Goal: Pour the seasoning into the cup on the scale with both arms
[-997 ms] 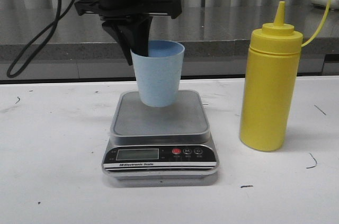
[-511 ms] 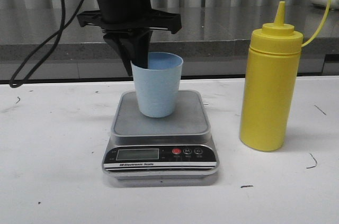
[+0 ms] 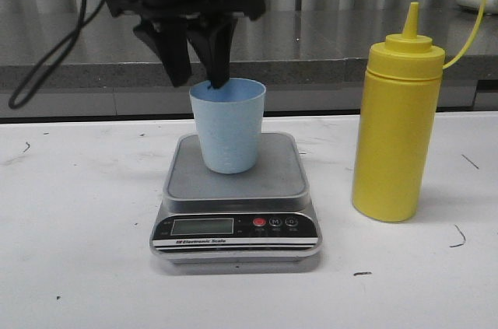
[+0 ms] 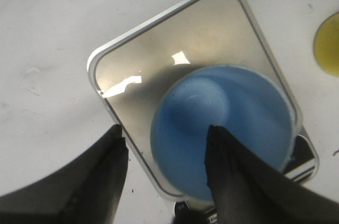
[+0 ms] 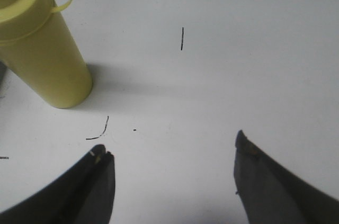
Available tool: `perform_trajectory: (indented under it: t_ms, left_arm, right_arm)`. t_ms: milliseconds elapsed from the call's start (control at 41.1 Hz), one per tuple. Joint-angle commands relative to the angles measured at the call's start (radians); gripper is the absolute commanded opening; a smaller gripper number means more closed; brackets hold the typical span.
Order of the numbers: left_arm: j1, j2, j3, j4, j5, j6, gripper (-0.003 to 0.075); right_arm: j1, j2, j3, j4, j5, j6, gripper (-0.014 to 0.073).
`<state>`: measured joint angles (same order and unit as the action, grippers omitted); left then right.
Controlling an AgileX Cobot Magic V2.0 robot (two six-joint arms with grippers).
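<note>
The pale blue cup stands upright on the silver platform of the scale. My left gripper hangs open just above the cup's far-left rim, one finger over the inside and one outside; it no longer grips the cup. In the left wrist view the cup sits on the scale with only the cup's wall between the spread fingers of the left gripper. The tall yellow seasoning bottle stands to the right of the scale with its cap strap hanging off. My right gripper is open over bare table beside the bottle.
The scale's black front panel with its LCD display and red button faces the front. A grey ledge runs behind the white table. A black cable loops at back left. Pen marks dot the table.
The left gripper lowered the cup onto the scale platform, then opened and rose a little, leaving the cup standing. The bottle has not moved.
</note>
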<state>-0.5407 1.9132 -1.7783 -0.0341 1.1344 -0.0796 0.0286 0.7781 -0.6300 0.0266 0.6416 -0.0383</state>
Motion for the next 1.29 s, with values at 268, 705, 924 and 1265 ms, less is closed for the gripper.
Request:
perform_trajectory:
  t_ms: [268,705,924,1265]
  left_arm:
    - [0.017,-0.557,0.290,0.044,-0.166,-0.007,0.0347]
    - [0.047,-1.203,0.801,0.044,-0.402,-0.007,0.0347]
    - [0.047,-1.463,0.982,0.046,-0.430,-0.004,0.0347]
    - [0.047,-1.495,0.998,0.034,-0.408,-0.004,0.0347]
  right_arm:
    - [-0.004,0.000,-0.035,-0.012,-0.053,-0.012,0.0503]
    - [-0.004,0.000,-0.035,-0.012,-0.053,-0.012,0.0503]
    - [-0.004,0.000,-0.035,-0.012,-0.053,-0.012,0.0503]
    - [-0.004,0.000,-0.035,-0.012,-0.053,-0.012,0.0503]
